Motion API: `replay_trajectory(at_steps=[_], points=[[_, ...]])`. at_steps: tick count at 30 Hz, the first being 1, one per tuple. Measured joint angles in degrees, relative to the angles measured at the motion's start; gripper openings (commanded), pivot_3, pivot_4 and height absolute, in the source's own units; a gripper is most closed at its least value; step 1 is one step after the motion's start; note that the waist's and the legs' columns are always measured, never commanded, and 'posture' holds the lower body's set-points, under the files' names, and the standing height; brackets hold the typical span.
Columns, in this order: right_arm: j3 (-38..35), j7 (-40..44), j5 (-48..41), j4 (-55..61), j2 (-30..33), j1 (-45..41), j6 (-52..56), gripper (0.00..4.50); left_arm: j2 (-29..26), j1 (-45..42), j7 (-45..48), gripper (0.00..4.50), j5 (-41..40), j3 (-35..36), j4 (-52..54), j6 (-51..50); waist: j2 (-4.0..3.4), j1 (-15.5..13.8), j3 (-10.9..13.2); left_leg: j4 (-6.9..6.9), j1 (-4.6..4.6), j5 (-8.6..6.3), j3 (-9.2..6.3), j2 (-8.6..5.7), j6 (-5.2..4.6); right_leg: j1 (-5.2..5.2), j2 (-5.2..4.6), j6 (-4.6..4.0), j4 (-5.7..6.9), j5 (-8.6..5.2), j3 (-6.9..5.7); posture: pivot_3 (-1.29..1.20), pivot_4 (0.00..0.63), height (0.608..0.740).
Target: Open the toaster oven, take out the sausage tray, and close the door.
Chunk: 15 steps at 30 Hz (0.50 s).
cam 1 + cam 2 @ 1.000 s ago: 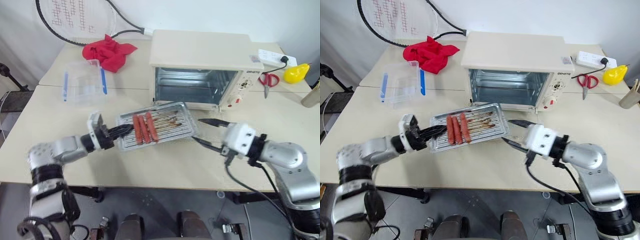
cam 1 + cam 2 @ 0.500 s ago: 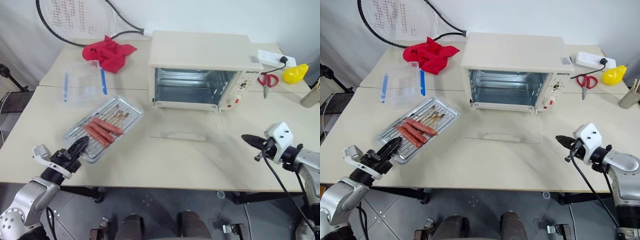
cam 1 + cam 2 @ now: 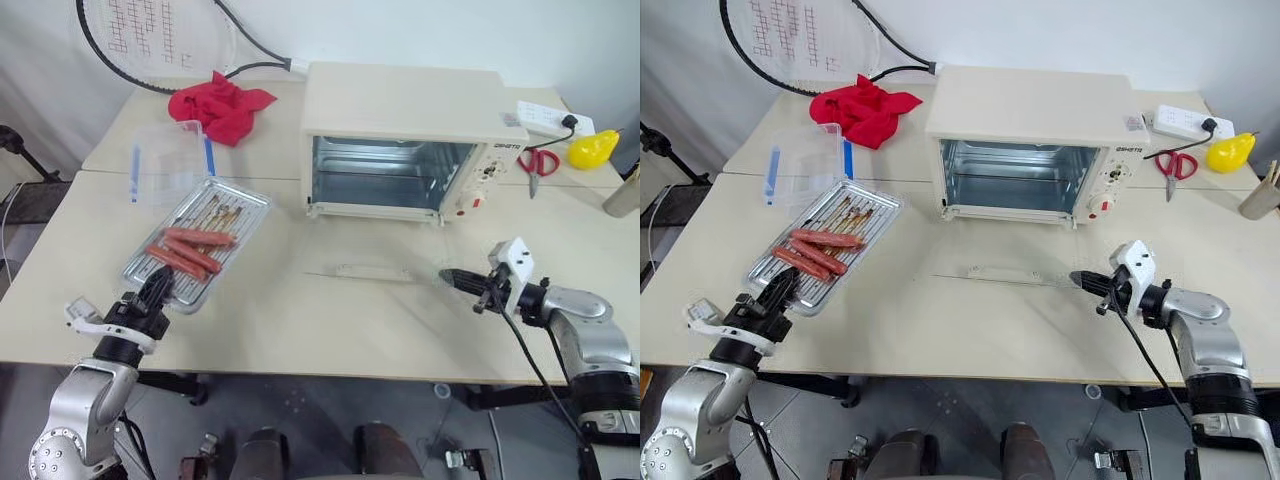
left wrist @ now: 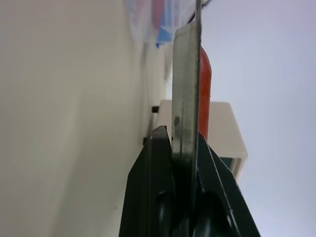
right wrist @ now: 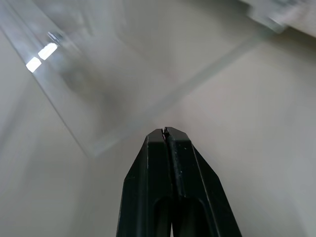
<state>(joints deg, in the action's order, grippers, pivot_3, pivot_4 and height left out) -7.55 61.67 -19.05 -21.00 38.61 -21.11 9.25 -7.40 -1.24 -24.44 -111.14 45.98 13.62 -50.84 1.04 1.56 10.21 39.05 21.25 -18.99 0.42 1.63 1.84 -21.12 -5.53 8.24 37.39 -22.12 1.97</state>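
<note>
The cream toaster oven (image 3: 400,100) stands at the back middle of the table with its cavity bare. Its glass door (image 3: 390,255) lies flat open on the table, handle (image 3: 370,271) toward me. The silver sausage tray (image 3: 222,205) with three sausages (image 3: 190,247) sits out at the left front, slightly tilted. My left gripper (image 3: 157,288) is shut on its near edge; the left wrist view shows the fingers (image 4: 158,163) clamped on the tray rim (image 4: 186,74). My right gripper (image 3: 446,275) is shut on nothing, its tip just off the door's front right corner (image 5: 108,89).
A clear plastic box with blue clips (image 3: 168,160) lies just behind the tray. Further back are a red cloth (image 3: 220,103) and a racket (image 3: 150,30). Scissors (image 3: 538,160), a power strip (image 3: 545,115) and a yellow object (image 3: 592,147) sit right of the oven.
The left gripper carried the tray from in front of the oven out to the left front. The right gripper shut, dropped low and came in toward the door's front right corner.
</note>
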Motion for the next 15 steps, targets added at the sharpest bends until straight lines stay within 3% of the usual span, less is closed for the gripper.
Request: replay_trajectory(at_steps=[9, 15], points=[[-7.94, -2.84, -11.71, 8.12, -1.05, -0.46, 10.16, 0.04, -0.16, -0.33, -0.04, 0.0, 0.0, 0.01, 0.0, 0.68, 0.0, -0.01, 0.0, -0.02, 0.04, -0.04, -0.03, 0.03, 0.02, 0.0, 0.02, 0.0, -0.07, 0.0, -0.03, 0.0, 0.15, 0.74], [-12.33, -9.06, -18.92, 12.72, -3.35, -7.18, 15.94, 0.04, -0.19, -0.71, -0.08, 0.0, -0.02, -0.09, 0.0, 0.52, 0.0, 0.04, 0.0, -0.05, 0.05, -0.06, -0.04, 0.04, 0.03, -0.01, 0.04, 0.0, -0.11, 0.0, -0.04, 0.0, 0.15, 0.74]])
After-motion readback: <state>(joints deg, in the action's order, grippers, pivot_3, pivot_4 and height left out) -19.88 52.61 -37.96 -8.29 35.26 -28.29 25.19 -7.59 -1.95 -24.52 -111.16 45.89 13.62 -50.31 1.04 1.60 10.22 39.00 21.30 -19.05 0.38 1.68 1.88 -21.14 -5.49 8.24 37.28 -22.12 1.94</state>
